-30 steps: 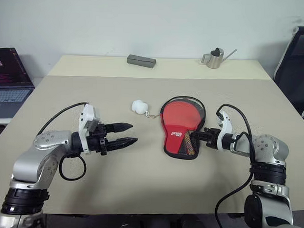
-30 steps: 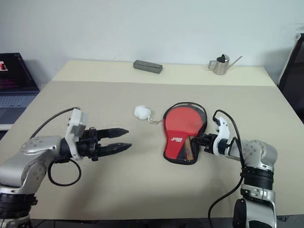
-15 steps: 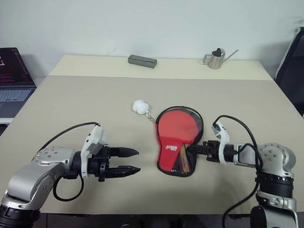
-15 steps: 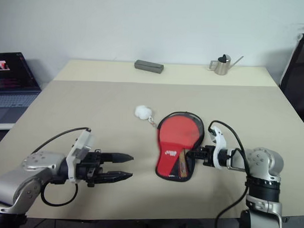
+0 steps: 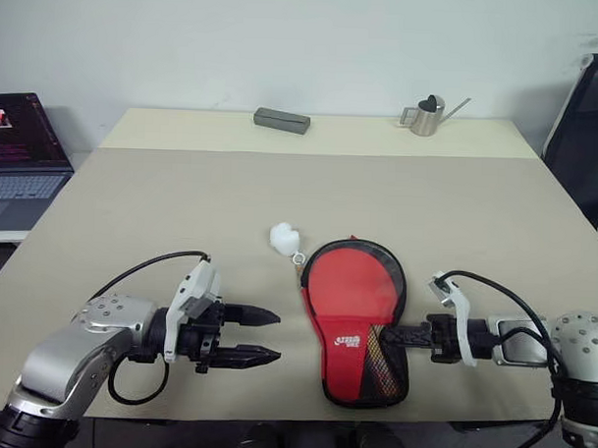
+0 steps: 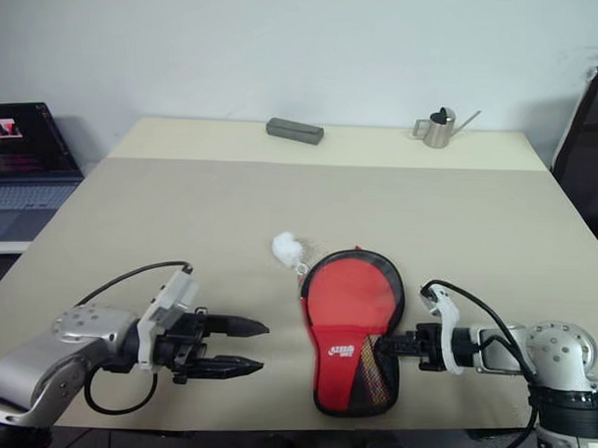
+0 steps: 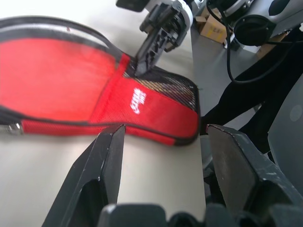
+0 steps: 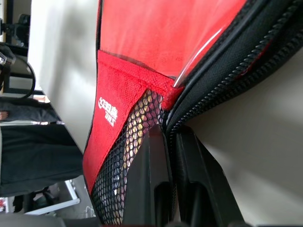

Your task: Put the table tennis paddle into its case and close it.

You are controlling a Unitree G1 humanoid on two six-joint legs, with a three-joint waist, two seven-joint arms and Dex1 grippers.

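Low in the frame, near the front edge of the desk, sit the two end effectors; the left end effector is at the lower left, lying level and pointing toward the middle, with its two black fingers spread apart and nothing between them; the right end effector is at the lower right, pointing back toward the left one, with its fingers pinched tight on the zip edge of the case, at the narrow mesh part.

The case lies flat in the lower middle of the frame, between the two end effectors; its red side with the white logo faces up, the round part points away and the narrow handle part sits near the front edge; the table tennis paddle is inside it, its red face showing through the clear panel.

Just past the case, up and to the left of it, is a small white ball; a short chain joins it to the left side of the case.

Farther back, near the top middle, a grey block lies on the desk; at the upper right stands a small metal watering can; at the far left edge, off the desk, is an open laptop.
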